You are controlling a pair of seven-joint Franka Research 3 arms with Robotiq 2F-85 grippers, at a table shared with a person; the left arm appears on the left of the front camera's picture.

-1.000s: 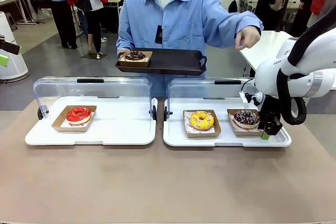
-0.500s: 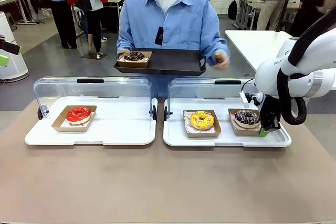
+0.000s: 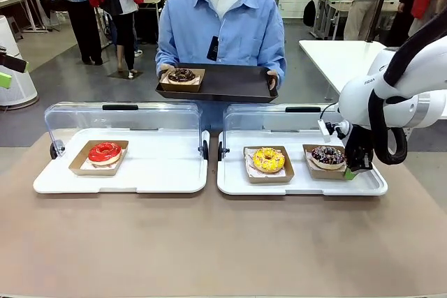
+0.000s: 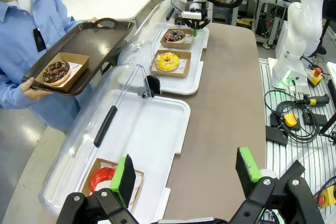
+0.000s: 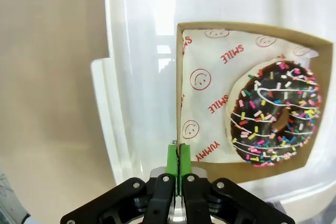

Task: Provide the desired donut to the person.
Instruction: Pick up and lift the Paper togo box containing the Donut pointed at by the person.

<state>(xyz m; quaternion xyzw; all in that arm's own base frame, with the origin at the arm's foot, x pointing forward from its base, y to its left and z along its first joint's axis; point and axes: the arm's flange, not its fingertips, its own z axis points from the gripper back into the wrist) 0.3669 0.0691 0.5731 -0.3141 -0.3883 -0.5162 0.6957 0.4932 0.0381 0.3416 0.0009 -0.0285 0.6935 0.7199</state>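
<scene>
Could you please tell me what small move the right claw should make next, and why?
Probably a gentle straight lift. The right claw is shut on the side wall of the cardboard box holding the sprinkled chocolate donut, which sits in the white case, and the person holds a black tray across the table.

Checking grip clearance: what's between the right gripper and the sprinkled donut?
Right wrist view: just printed paper lining the box; the right gripper pinches its wall.
</scene>
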